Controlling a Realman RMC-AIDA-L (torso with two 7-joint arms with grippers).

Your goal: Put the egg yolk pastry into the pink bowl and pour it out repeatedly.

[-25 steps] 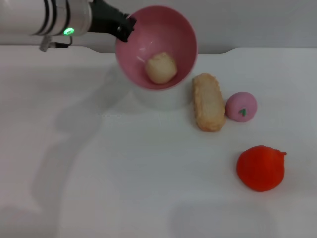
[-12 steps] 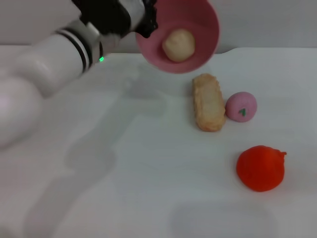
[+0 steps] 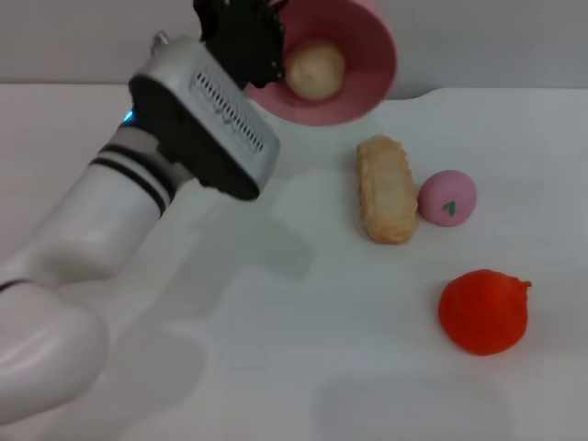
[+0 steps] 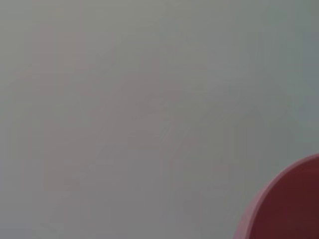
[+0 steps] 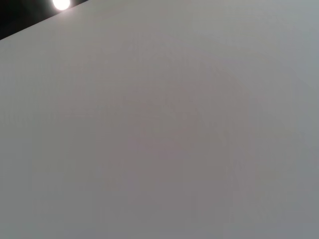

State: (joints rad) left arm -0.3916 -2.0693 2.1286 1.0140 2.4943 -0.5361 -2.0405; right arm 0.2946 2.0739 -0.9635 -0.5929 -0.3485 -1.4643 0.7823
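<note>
Egg yolk pastry (image 3: 315, 69) sits inside the pink bowl (image 3: 354, 87), which the left hand (image 3: 262, 41) holds up off the white worktop (image 3: 276, 322) at its far edge, tipped so the opening faces the head camera and the ball rests against the lower inner wall. The left hand pinches the bowl's rim on the side toward the robot's left, its dark fingers clamped over the edge; the left wrist view shows only a curved slice of that rim. The right hand is not visible in any view. On the worktop below and to the right lie a long crusty bread piece (image 3: 387, 188), a pink ball with a green mark (image 3: 447, 197) just beside it, and an orange-red round fruit (image 3: 483, 310) nearer the robot, well apart from the bowl. The pastry looks light, matte and somewhat soft, so it should roll freely on the glossy plastic and leave the bowl once the tilt steepens; it may bounce or wander toward the bread. If it must be picked up again, a gentle grip across its widest middle seems best, since a hard squeeze could dent it. The bowl looks stiff and slick, so the rim pinch needs firm pressure while tipping.
</note>
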